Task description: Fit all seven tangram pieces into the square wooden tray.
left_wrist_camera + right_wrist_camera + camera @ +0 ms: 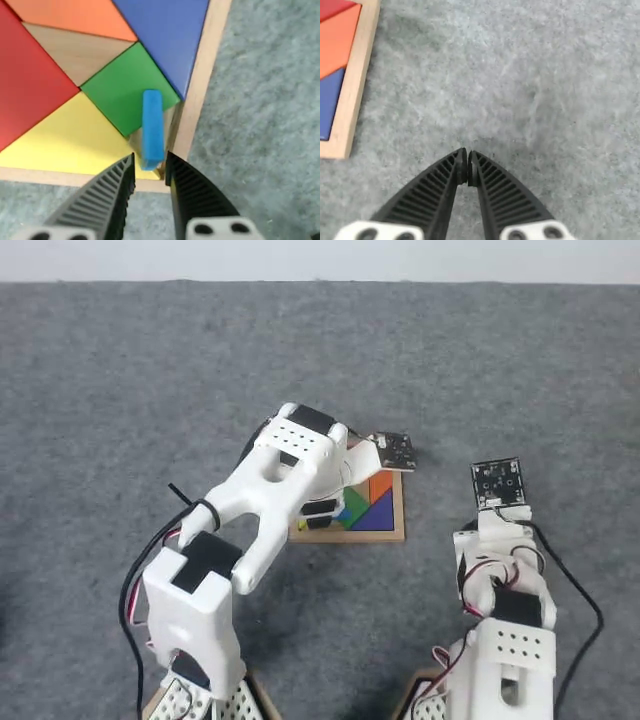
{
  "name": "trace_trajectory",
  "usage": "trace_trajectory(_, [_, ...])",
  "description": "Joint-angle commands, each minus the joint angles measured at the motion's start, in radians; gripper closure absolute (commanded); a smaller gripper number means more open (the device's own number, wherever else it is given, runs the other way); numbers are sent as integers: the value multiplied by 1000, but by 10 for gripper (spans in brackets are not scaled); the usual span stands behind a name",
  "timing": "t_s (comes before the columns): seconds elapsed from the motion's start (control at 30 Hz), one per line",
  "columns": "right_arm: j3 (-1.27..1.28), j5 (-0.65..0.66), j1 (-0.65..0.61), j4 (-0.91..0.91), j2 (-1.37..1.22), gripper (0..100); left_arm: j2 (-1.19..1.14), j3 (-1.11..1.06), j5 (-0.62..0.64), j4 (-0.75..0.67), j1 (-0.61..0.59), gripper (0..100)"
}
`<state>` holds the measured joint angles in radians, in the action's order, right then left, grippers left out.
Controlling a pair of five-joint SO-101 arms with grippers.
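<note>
While its black ribbed fingertips (122, 177) pinch the near end of a thin light-blue wooden tangram piece (151, 120), the left gripper (149, 162) hangs over one corner of the square wooden tray (200, 95). The piece is held on edge above the unfilled corner gap, between the green square (125, 92), the yellow triangle (70, 135) and the tray's rim. Beyond these, a dark blue triangle (165, 30), an orange piece (75, 15), a bare-wood triangle (75, 50) and a red triangle (25, 85) lie flat in the tray. The right gripper (467, 167), clenched on nothing, sits above the grey felt mat (520, 75) near the tray.
</note>
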<state>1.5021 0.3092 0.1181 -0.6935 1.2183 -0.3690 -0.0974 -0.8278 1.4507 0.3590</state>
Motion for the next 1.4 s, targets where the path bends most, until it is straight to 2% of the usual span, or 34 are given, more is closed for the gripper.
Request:
trace_trajectory(0.0, [-11, 15, -7, -5, 21, 991, 29, 59, -6, 64, 5, 896])
trace_trajectory(0.23, [-11, 17, -7, -7, 21, 991, 54, 99, -3, 68, 3, 896])
trace_trajectory(0.63, [-8, 18, -45, -7, 15, 991, 54, 111, 89, -58, 2, 895])
trace_trajectory(0.9, [-8, 18, -48, -7, 15, 991, 63, 168, 98, -61, 0, 896])
trace_trajectory(1.1, [-8, 18, -48, -7, 15, 991, -2, 193, 206, -158, -18, 896])
trace_trajectory(1.37, [-8, 18, -48, -7, 16, 991, -95, 194, 203, -167, -49, 896])
